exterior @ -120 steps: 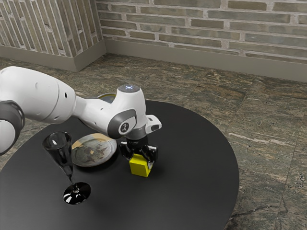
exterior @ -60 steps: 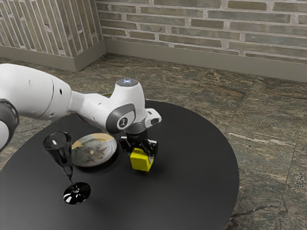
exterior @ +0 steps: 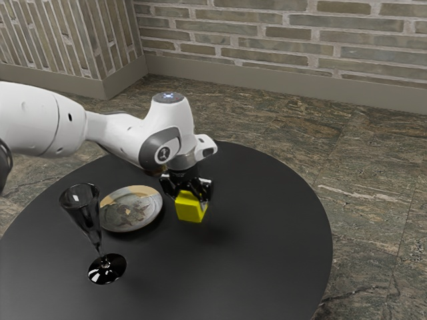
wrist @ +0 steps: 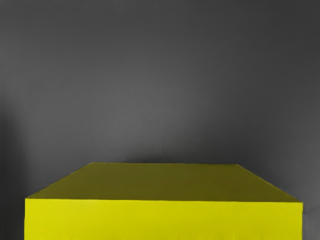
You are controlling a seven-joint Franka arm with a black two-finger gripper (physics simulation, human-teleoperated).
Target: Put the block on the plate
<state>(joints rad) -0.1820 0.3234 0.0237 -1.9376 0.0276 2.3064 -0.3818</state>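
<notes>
Transfer step, as I see it: the tool (exterior: 189, 194) clamps the block (exterior: 191, 210) above the table (exterior: 267, 233). Next: traverse toward the exterior view's nine o'clock (the plate (exterior: 131, 209) lies there), then lower and release.

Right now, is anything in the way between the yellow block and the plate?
No, I see nothing standing between them. My tool holds the block, and the plate is beside it, toward the exterior view's left. The glass stands farther left and nearer that camera, off the straight path.
</notes>
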